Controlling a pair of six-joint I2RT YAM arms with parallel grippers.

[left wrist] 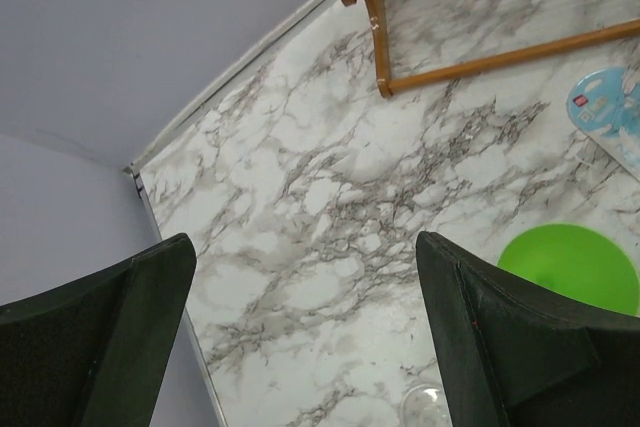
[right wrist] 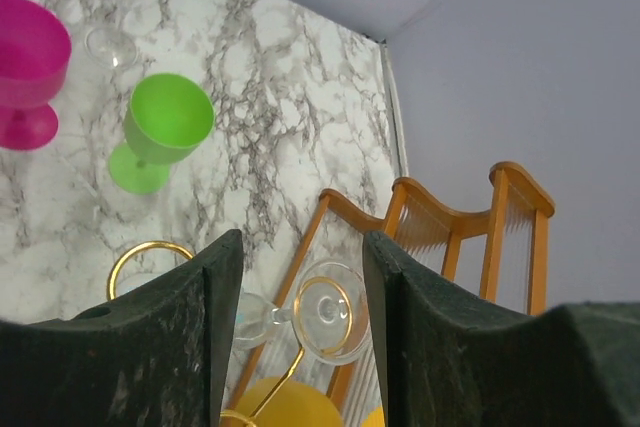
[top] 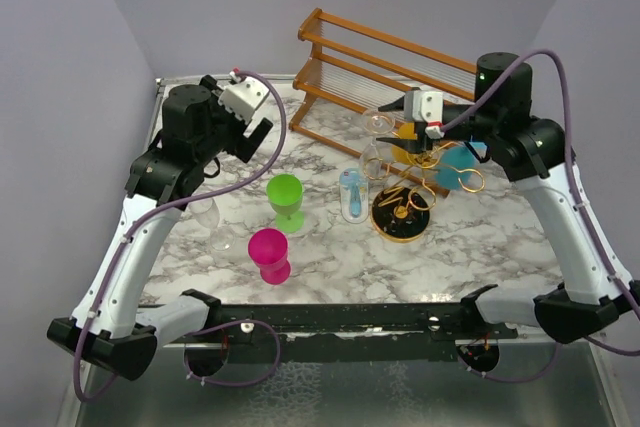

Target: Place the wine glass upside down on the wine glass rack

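The clear wine glass (top: 377, 137) hangs upside down, foot up, on a gold loop arm of the wine glass rack (top: 402, 215), a gold wire stand on a round black base. In the right wrist view its round foot (right wrist: 330, 312) rests in a gold loop between the two fingers, with a gap on each side. My right gripper (top: 418, 139) (right wrist: 302, 242) is open around the foot without touching it. My left gripper (top: 252, 135) (left wrist: 305, 247) hovers wide open over bare marble at the back left, holding nothing.
A brown wooden slatted rack (top: 390, 67) stands at the back. A green cup (top: 285, 197), a pink cup (top: 268, 252) and a flat blue-and-clear package (top: 352, 195) sit mid-table. A yellow cup (top: 408, 153) and a teal item (top: 458, 162) are by the gold stand. Another clear glass (top: 205, 212) lies left.
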